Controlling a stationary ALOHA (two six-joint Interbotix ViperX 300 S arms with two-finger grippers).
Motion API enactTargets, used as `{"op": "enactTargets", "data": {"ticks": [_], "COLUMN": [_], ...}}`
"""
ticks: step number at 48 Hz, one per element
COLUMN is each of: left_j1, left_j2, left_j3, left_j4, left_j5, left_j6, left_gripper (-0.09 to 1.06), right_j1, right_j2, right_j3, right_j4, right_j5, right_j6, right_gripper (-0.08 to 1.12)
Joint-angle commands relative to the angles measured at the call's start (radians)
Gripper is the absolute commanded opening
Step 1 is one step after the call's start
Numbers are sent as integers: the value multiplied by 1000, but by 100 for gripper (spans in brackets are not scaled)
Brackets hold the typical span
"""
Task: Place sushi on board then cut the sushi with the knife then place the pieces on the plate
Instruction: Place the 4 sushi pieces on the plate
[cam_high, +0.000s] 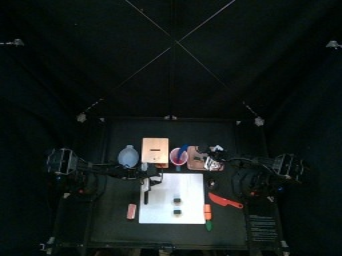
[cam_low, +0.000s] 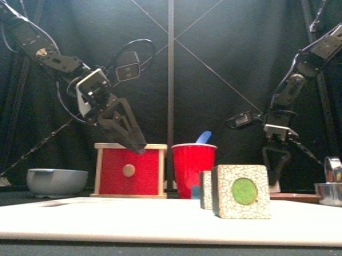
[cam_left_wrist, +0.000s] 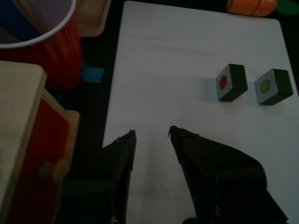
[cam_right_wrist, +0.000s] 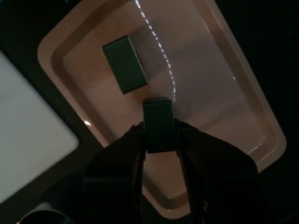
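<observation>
Two dark green sushi pieces lie on the white board: one with a red centre, one with a green centre. The green-centred piece stands near and large in the front view. My left gripper hovers open over the board, short of both pieces, nothing between its jaws. My right gripper is over the pink tray, shut on a third sushi piece. Another piece lies flat on the tray. A red knife rests at the board's right edge.
A red cup holding a blue knife stands behind the board, beside the wooden box with its red drawer front. The blue-grey bowl sits at the far left. An orange toy lies past the board's end.
</observation>
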Motion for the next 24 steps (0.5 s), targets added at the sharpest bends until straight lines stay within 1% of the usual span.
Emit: {"op": "enactTargets", "data": {"ticks": [1, 8, 15, 18, 24], "left_j1": [5, 5, 5, 5, 5], "left_j2": [-5, -5, -5, -5, -5], "left_j3": [-15, -15, -15, -15, -15], "left_j4": [0, 0, 0, 0, 0], "left_j5": [-3, -3, -3, -3, -3], "left_j6": [0, 0, 0, 0, 0], "left_gripper": [77, 77, 77, 77, 77], "right_j1": [-5, -5, 14, 43, 170], "right_j2": [5, 2, -44, -71, -98], "right_j3": [-9, -9, -23, -34, -72], "right_j4": [11, 12, 23, 34, 61], "right_j5": [-25, -18, 28, 40, 38], "right_j6": [-2, 0, 0, 0, -2], "right_gripper": [68, 80, 84, 84, 84]}}
